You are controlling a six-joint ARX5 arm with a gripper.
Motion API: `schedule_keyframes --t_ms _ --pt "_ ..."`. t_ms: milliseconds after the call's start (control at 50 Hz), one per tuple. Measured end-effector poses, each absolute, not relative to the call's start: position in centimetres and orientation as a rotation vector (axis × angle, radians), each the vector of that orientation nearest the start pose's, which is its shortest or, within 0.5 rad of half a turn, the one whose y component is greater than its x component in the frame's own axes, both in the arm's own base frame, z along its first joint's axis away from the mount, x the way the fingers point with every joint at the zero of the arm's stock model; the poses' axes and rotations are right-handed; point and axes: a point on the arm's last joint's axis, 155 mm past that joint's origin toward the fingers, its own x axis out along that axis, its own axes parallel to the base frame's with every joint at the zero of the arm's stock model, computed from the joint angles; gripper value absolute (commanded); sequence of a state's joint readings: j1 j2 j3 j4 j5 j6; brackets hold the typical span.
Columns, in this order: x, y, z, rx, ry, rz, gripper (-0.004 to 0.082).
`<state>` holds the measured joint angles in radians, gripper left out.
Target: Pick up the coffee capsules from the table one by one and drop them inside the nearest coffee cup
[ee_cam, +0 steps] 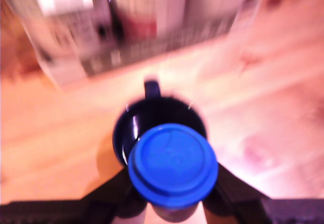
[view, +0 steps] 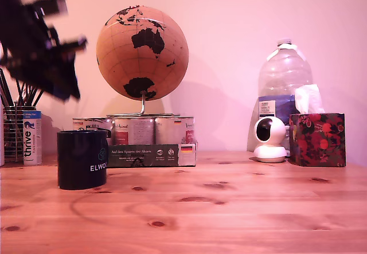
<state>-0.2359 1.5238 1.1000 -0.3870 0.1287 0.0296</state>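
Note:
A blue round coffee capsule (ee_cam: 172, 166) is at the lower centre of the wrist view, with my gripper (ee_cam: 172, 193) shut on it and a dark finger (ee_cam: 114, 196) on each side. Directly below it is the open mouth of the dark navy coffee cup (ee_cam: 147, 120), handle pointing away. In the exterior view the cup (view: 82, 159), marked ELWO, stands on the pine table (view: 229, 208) at the exterior view's left. My blurred gripper (view: 60, 82) hangs well above it. The capsule itself does not show in that view. No other capsules are visible on the table.
Behind the cup stand silver tins (view: 135, 131) and a dark labelled box (view: 152, 155), with a globe (view: 142, 52) above. A wire pen holder (view: 12, 133) and a thrive tube (view: 32, 137) are far left. A white camera (view: 269, 139), a water bottle (view: 285, 88) and a tissue box (view: 317, 139) stand on the right.

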Motion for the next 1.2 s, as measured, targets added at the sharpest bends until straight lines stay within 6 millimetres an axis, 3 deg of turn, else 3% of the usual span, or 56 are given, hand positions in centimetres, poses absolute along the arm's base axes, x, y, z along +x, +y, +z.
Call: schedule_keyframes --t_ms 300,660,1200 --pt "43.1 -12.7 14.3 0.083 0.85 -0.351 0.0198" --pt "43.3 -12.6 10.5 0.108 0.987 -0.343 0.0198" --pt "43.4 -13.0 10.7 0.129 0.976 -0.354 0.0198"
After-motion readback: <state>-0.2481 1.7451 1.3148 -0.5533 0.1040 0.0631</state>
